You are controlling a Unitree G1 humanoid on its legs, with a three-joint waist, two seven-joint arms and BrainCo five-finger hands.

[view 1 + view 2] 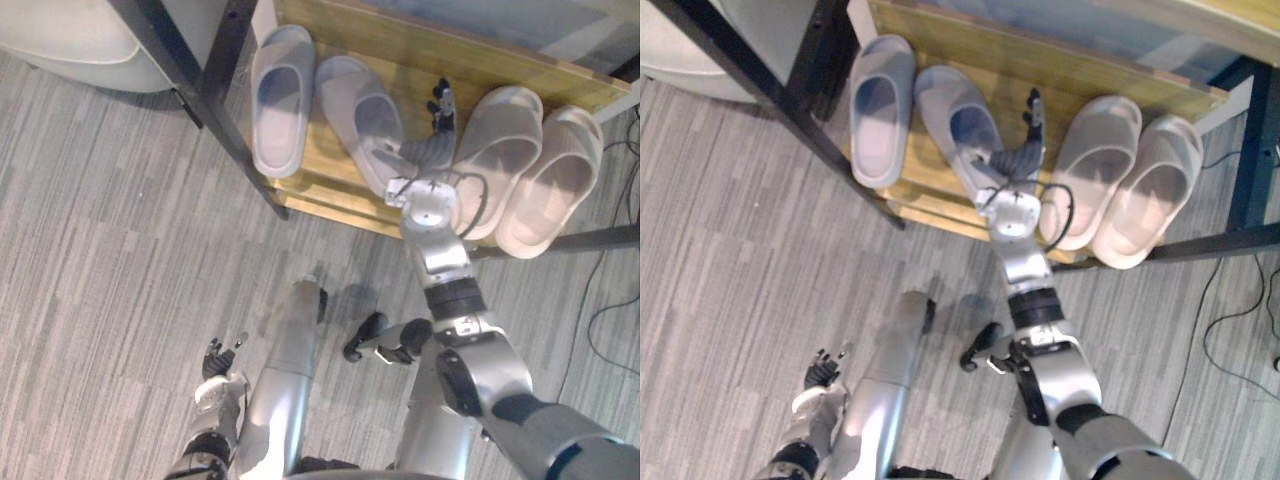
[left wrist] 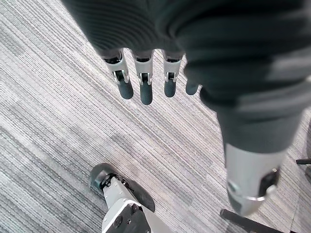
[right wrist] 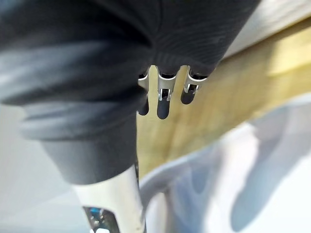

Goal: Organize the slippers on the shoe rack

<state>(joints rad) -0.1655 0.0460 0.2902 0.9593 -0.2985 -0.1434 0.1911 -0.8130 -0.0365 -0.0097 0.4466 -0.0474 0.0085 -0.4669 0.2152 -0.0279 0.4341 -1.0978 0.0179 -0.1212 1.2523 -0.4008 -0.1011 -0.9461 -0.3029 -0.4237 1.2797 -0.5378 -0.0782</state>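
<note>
**Down low, the left hand [image 1: 215,362] idles**

It hangs over the carpet [image 1: 100,250], fingers loosely straight, empty. Farther on, the right hand [image 1: 432,148], fingers straight and empty, reaches between the grey slippers [image 1: 280,95] and the beige slippers [image 1: 500,150] on the wooden shelf [image 1: 400,45].

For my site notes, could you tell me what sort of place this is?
Probably an indoor entryway: a low wooden shelf on a black metal frame holds pale grey slide slippers and beige slide slippers, on grey striped carpet.
</note>
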